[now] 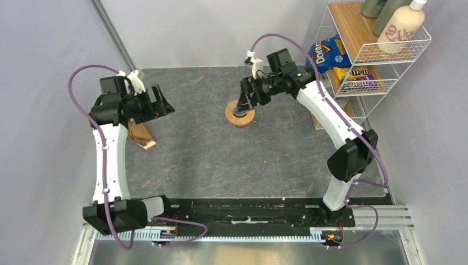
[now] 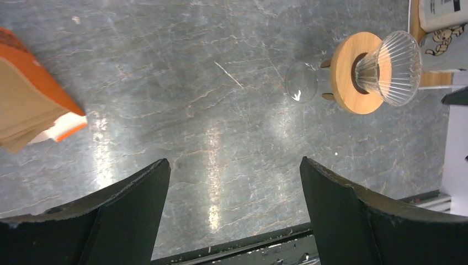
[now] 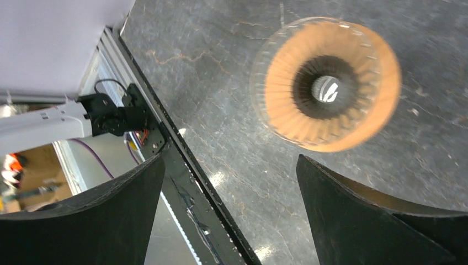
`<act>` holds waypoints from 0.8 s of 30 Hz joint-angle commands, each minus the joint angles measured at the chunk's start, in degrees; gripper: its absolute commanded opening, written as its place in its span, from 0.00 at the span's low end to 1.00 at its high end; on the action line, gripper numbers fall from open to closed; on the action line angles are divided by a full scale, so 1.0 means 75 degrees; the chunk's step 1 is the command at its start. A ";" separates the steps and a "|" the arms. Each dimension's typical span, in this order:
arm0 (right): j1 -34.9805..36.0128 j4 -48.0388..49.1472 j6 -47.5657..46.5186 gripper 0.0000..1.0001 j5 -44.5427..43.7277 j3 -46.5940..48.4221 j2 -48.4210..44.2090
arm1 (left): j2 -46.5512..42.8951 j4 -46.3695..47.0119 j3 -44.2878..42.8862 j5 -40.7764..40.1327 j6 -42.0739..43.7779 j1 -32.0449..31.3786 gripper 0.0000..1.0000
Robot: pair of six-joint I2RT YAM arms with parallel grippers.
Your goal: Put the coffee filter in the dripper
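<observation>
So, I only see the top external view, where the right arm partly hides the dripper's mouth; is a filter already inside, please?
Observer: No; the right wrist view looks into the dripper, and its cone is empty.
Operator: Thank you. Is one held on the left?
Observer: No; the left gripper is open with nothing between its fingers.
Operator: Where are the filters?
Observer: In the left wrist view, coffee filter paper pokes from the orange packet.

A dark grey marbled stone-look table top (image 1: 209,160) fills the floor of the scene. Near its left edge lies a flat orange paper packet (image 1: 142,135). At the right stands a white wire rack with wooden shelves (image 1: 411,48), holding a cream plastic bottle (image 1: 402,27), grey-green bottles (image 1: 381,11), a blue Doritos bag (image 1: 325,52) and a yellow sweets packet (image 1: 356,74).
</observation>
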State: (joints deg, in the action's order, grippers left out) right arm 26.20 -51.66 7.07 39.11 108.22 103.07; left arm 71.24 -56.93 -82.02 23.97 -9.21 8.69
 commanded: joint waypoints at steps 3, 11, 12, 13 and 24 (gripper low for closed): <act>0.0664 0.0636 -0.0527 0.95 -0.0454 0.0052 -0.0124 | -0.0538 -0.0853 0.0034 0.0390 0.0942 0.1134 0.93; 0.1005 0.1272 -0.0878 0.93 -0.0765 -0.0858 -0.0415 | 0.0172 -0.2716 -0.1244 -0.0210 0.5476 0.1359 0.87; 0.1006 0.1373 -0.0876 0.93 -0.0740 -0.1028 -0.0508 | 0.0308 -0.2982 -0.1470 -0.0375 0.6074 0.1337 0.86; 0.1014 0.1499 -0.0877 0.93 -0.0711 -0.1226 -0.0589 | 0.0421 -0.3110 -0.1749 -0.0579 0.6652 0.1326 0.84; 0.1036 0.2586 -0.0315 0.92 -0.0725 -0.2883 -0.1476 | 0.0917 -0.3867 -0.1994 -0.0898 1.3032 0.1326 0.59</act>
State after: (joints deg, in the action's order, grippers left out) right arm 33.65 -38.04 2.98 34.04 89.25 96.44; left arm 77.87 -83.02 -97.73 15.68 64.64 18.57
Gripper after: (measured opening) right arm 0.924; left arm 0.652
